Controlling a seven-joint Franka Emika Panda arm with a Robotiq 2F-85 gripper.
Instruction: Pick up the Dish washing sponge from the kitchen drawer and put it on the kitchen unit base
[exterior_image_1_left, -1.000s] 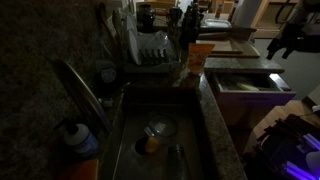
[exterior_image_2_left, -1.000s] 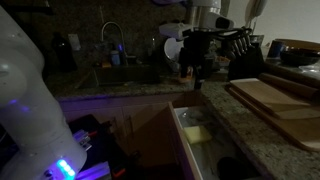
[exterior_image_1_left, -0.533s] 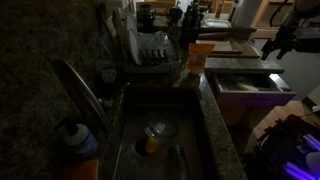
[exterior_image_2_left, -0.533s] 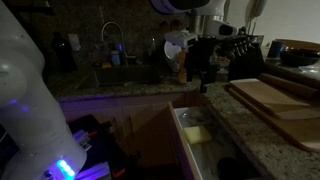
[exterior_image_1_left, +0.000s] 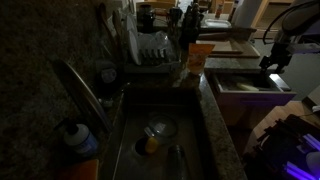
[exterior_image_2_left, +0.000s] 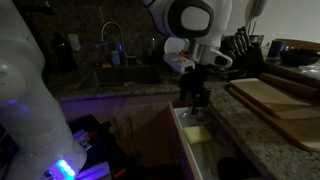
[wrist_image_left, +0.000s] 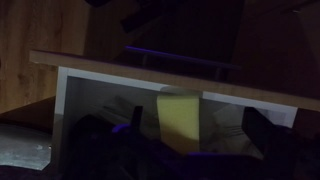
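Observation:
The kitchen drawer (exterior_image_2_left: 181, 143) stands pulled open below the worktop; it also shows in an exterior view (exterior_image_1_left: 228, 86). The Dish washing sponge (exterior_image_2_left: 198, 131), a pale yellowish block, lies inside it. In the wrist view the sponge (wrist_image_left: 180, 118) lies against the drawer's pale inside (wrist_image_left: 85, 100), between my two dark fingers. My gripper (exterior_image_2_left: 193, 101) is open and empty, hanging just above the drawer over the sponge; it also shows in an exterior view (exterior_image_1_left: 272, 63) and in the wrist view (wrist_image_left: 196, 128). The kitchen unit base is dark speckled stone (exterior_image_2_left: 252, 140) with a tan wooden slab (exterior_image_2_left: 270, 95).
A deep steel sink (exterior_image_1_left: 155, 140) with a faucet (exterior_image_1_left: 80, 90) holds a cup. An orange carton (exterior_image_1_left: 200, 55) and a dish rack (exterior_image_1_left: 155, 50) stand behind it. A knife block (exterior_image_2_left: 243, 45) stands at the back of the worktop. The room is dim.
My gripper has come down and towards the drawer, from above the worktop edge to just over the sponge. The sponge and drawer have not moved.

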